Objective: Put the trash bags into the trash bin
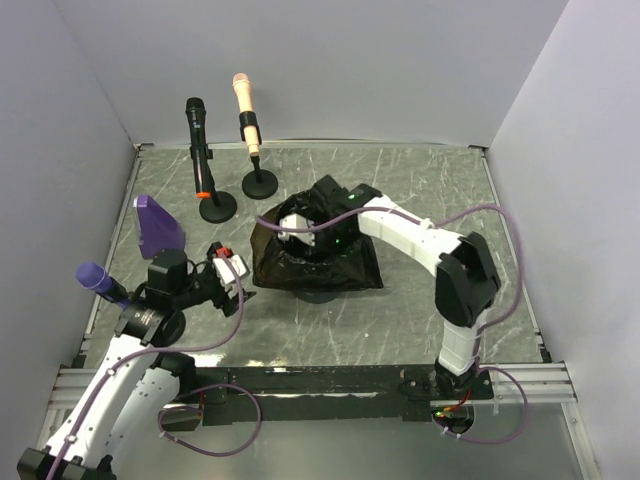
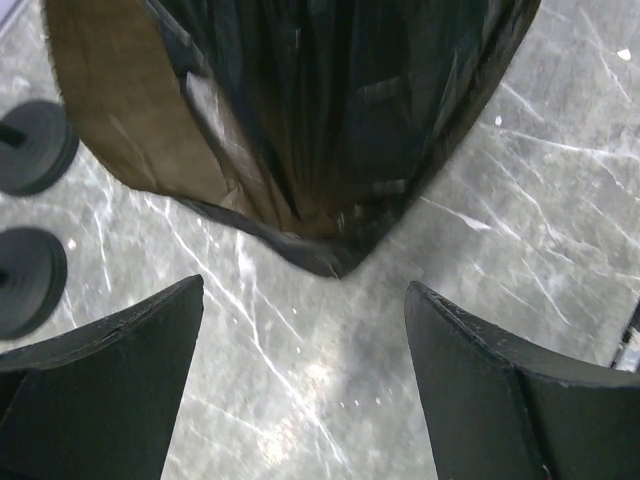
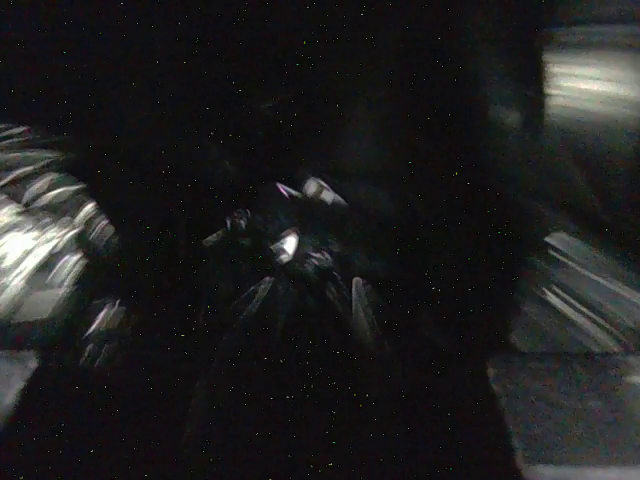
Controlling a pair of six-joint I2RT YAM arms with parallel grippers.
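You have three microphones in the top view: a black microphone [image 1: 196, 115] and a peach microphone [image 1: 242, 95] upright at the upper left of centre, and a purple-headed microphone [image 1: 96, 277] at the lower left. You can count two round black stands under the upright pair, the left base [image 1: 218, 207] and the right base [image 1: 260, 184]. There is one black trash bag [image 1: 350, 265] mid-frame, one purple wedge [image 1: 158, 222] at the left, and two arms, the left arm [image 1: 130, 370] and the right arm [image 1: 420, 235].
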